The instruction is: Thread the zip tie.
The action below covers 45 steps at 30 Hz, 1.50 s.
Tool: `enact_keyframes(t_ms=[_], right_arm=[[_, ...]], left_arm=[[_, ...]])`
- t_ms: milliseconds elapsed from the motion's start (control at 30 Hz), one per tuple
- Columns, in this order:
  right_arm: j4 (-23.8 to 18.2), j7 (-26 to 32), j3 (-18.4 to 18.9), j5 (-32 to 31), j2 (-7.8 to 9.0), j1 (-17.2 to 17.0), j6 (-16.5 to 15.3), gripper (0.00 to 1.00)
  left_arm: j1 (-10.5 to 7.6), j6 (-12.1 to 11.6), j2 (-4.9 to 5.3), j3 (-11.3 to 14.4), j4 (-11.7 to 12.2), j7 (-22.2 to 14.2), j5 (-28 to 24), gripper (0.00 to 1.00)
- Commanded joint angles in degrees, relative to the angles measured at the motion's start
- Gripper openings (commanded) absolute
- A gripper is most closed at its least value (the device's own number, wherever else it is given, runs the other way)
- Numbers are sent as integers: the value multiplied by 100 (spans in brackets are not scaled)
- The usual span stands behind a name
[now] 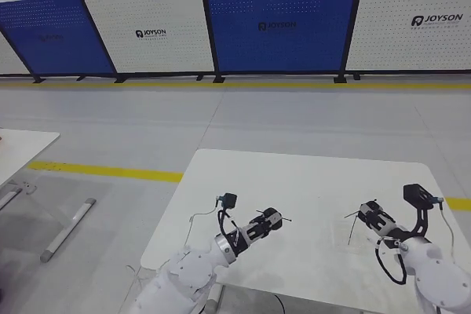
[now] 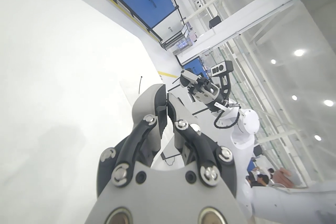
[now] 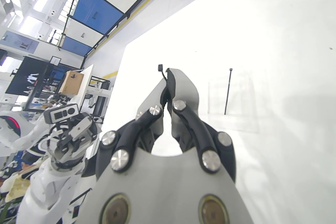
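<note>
Top view, table point(image 1: 314, 180): we see a white table, with both arms over the part of it nearest the robot.
Top view, left gripper point(image 1: 277, 217): it hangs over the table's near left part with its fingers pressed together. A thin dark sliver shows at its tip, and that is a zip tie.
Top view, right gripper point(image 1: 362, 210): it hangs over the table's near right part, well apart from the left gripper.
Top view, loose zip tie point(image 1: 352, 231): a thin black strip lies flat on the table, just beside the right gripper and between the two grippers.
Top view, surroundings: a yellow floor line point(image 1: 102, 170) runs past the table's far left corner, and blue and white panels point(image 1: 279, 35) stand well beyond the table.
Left wrist view, left gripper: its dark pads sit closed against each other above the table top. A zip tie is caught between them.
Left wrist view, loose zip tie: it lies on the table past the fingertips, its small head at the end farther from them.
Right wrist view, held zip tie point(image 3: 160, 68): the right gripper pinches this black strip between its pads, and the square head pokes out just past the fingertips, above the table.
Right wrist view, loose zip tie: it lies straight on the table, apart from the held zip tie and touching neither gripper.
</note>
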Motion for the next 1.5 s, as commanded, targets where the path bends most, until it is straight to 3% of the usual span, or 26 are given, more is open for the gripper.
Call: enact_keyframes(t_ms=[0, 67, 300, 467, 533, 633, 1000, 1100, 1200, 1467], right_arm=[[0, 0, 0, 0, 0, 0, 0, 0], [0, 0, 0, 0, 0, 0, 0, 0], [35, -58, -5, 80, -5, -15, -25, 0], [-109, -1230, -68, 837, -88, -237, -495, 0], [-200, -1731, -225, 892, -117, -418, -748, 0], [-178, -2077, -505, 764, -144, -520, -850, 0], [-178, -2077, -505, 764, -144, -520, -850, 0], [-178, -2077, -505, 764, -144, -520, -850, 0], [-178, -2077, -505, 764, -144, -520, -850, 0], [-170, -2112, -498, 756, -145, -517, -855, 0]], left_arm=[[-135, 132, -31, 185, 9, 134, 260, 0], [-305, 355, -69, 320, 106, 434, 609, 0], [-305, 355, -69, 320, 106, 434, 609, 0], [-305, 355, -69, 320, 106, 434, 609, 0], [-305, 355, -69, 320, 106, 434, 609, 0], [-305, 355, -69, 320, 106, 434, 609, 0], [-305, 355, -69, 320, 106, 434, 609, 0], [-374, 427, -102, 321, 109, 714, 455, 0], [-505, 743, -148, 496, 193, 1112, 942, 0], [-505, 743, -148, 496, 193, 1112, 942, 0]])
